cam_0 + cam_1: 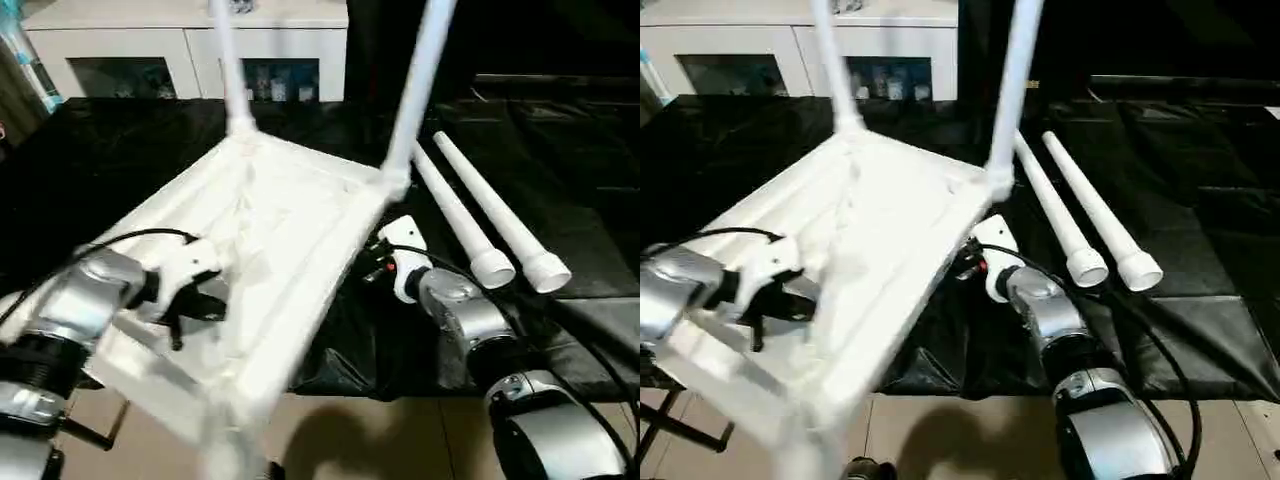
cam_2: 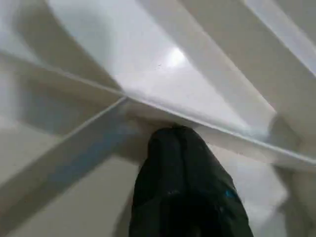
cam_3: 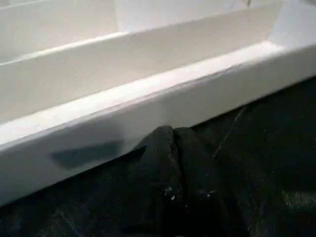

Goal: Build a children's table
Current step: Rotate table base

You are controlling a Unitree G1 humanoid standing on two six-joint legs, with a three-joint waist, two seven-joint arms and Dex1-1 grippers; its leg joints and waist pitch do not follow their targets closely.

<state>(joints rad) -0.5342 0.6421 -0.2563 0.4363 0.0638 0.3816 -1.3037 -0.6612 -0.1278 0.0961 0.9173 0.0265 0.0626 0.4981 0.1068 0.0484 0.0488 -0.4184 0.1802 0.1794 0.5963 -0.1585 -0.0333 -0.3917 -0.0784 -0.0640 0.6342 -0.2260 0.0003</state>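
The white plastic tabletop (image 1: 270, 260) lay tilted, ribbed underside up, at centre frame, two tapered legs (image 1: 418, 85) socketed in its far corners. Two loose legs (image 1: 500, 215) lay right on the black-draped counter (image 1: 560, 150). Left gripper (image 1: 200, 300) and right gripper (image 3: 175, 143) fingers were closed, empty.

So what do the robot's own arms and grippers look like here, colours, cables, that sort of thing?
Both forearms are rounded, polished silver segments with black ribbed rings at the joints. Each ends in a white plastic wrist housing carrying two black fingers: the left gripper and the right gripper. A thin black cable loops over the left forearm, and black cables trail along the right one. A small red spot shows beside the right wrist housing.
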